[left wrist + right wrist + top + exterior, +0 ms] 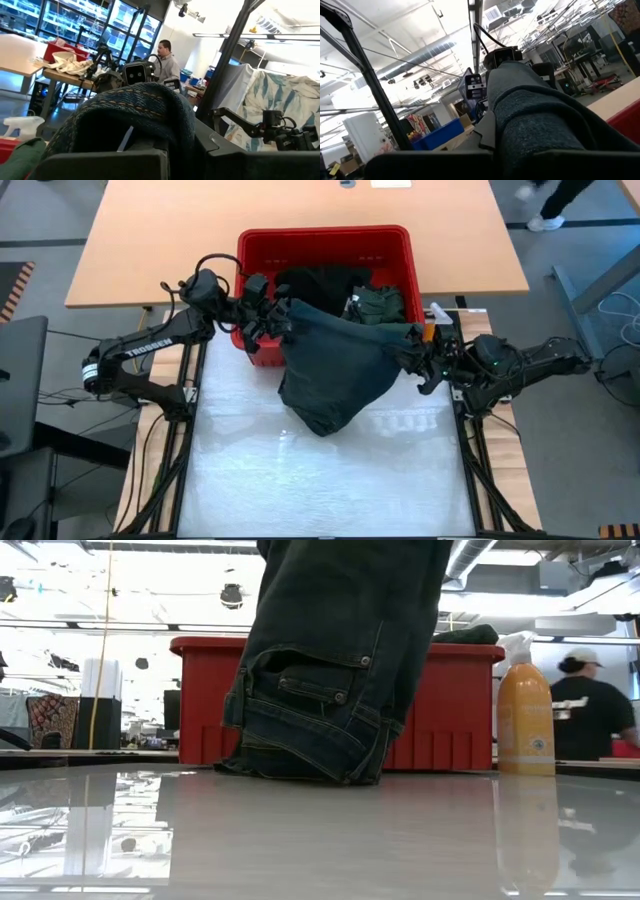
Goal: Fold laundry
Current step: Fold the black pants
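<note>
— Denim, dark: the jeans [330, 375] hang between both arms in front of the red basket [325, 242], their lower end resting on the desk [330, 480].

— Grips?

— Left gripper [272, 315] and right gripper [425, 360] each pinch a top corner.

— Progress?

— Early, I'd judge. No fold yet; more laundry [350, 292] waits in the basket.

— Room?

— White surface ahead lies open. Basket just behind; orange bottle [526, 712] probably near the right arm.

At my twelve o'clock sits the red basket [325, 242], on the wooden table [150, 240]. An orange spray bottle [526, 710] stands at its three o'clock side; a person [590, 705] stands beyond.
</note>
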`<action>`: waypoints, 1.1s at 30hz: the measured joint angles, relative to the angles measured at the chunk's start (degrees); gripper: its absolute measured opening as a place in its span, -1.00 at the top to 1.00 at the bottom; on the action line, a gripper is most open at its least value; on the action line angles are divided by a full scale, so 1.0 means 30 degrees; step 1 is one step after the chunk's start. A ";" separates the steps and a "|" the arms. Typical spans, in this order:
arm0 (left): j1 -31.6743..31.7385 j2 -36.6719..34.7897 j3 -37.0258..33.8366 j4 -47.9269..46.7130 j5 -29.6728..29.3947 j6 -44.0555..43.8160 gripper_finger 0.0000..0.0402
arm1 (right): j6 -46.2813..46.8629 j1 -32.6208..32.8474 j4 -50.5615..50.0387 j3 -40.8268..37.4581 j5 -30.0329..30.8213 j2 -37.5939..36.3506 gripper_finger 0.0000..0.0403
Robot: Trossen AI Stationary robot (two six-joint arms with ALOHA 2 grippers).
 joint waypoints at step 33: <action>-0.0187 0.0058 0.0015 -0.0220 -0.0594 -0.0117 0.96 | 0.0138 -0.2107 0.1233 0.0000 -0.0044 0.1122 0.35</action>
